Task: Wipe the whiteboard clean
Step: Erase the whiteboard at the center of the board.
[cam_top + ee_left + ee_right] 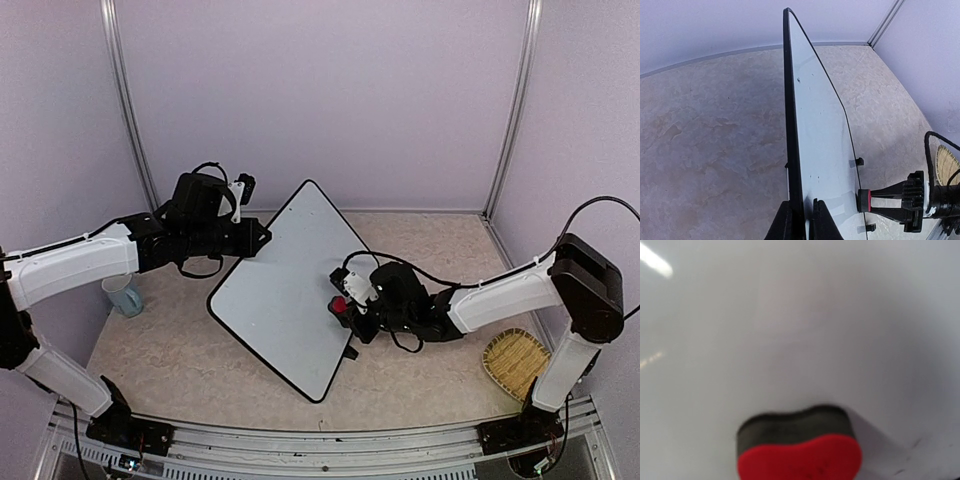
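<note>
The whiteboard [280,290] stands tilted on the tabletop, its white face turned toward the right arm. In the left wrist view the whiteboard [815,125] shows edge-on, with only a few tiny dark specks on it. My left gripper [262,238] is shut on its black-framed upper left edge, one finger on each side, as the left gripper [802,202] shows up close. My right gripper [350,303] is shut on a red eraser [339,304] with a black felt pad. The eraser [800,450] is pressed against the board face [790,315] near its right edge; the fingers themselves are hidden there.
A light blue cup [124,296] stands at the left beside the left arm. A woven basket [516,360] lies at the right near the right arm's base. Small black feet [859,161] stick out from the board's lower edge. Purple walls close in the back and sides.
</note>
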`<move>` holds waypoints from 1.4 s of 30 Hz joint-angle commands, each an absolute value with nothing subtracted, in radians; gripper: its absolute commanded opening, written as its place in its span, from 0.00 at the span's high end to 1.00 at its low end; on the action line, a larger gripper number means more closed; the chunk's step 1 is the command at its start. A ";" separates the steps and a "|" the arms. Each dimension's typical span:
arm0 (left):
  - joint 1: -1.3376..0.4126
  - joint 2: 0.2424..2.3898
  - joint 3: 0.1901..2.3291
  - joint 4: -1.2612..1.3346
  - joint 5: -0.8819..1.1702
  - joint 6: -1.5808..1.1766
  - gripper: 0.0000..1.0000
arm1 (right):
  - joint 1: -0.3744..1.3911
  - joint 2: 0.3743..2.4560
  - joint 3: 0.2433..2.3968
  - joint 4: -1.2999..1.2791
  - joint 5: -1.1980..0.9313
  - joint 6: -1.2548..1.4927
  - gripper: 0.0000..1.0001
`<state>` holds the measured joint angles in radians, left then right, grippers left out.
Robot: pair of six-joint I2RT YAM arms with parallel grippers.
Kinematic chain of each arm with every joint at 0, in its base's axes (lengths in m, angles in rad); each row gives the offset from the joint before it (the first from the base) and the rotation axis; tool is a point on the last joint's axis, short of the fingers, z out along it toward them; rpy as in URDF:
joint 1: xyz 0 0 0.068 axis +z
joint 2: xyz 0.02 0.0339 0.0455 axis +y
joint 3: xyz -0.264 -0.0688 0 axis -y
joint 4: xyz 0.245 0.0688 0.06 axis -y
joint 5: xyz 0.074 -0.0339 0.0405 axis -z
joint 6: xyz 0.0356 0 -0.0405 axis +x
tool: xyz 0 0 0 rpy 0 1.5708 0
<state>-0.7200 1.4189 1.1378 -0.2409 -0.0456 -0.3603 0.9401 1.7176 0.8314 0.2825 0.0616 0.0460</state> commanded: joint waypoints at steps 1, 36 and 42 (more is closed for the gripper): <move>-0.756 1.430 1.121 -0.280 -0.026 -0.307 1.00 | 1.042 1.765 0.794 0.269 -0.025 0.060 0.79; -0.756 1.424 1.118 -0.287 -0.042 -0.317 1.00 | 1.338 1.796 0.835 0.237 0.158 0.108 0.78; -0.756 1.426 1.124 -0.287 -0.042 -0.319 1.00 | 1.378 1.827 0.904 0.169 0.156 0.096 0.78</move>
<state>-0.7227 1.4040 1.1378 -0.2302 -0.0334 -0.3214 1.3411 1.7599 0.8490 0.2283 0.2420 0.0982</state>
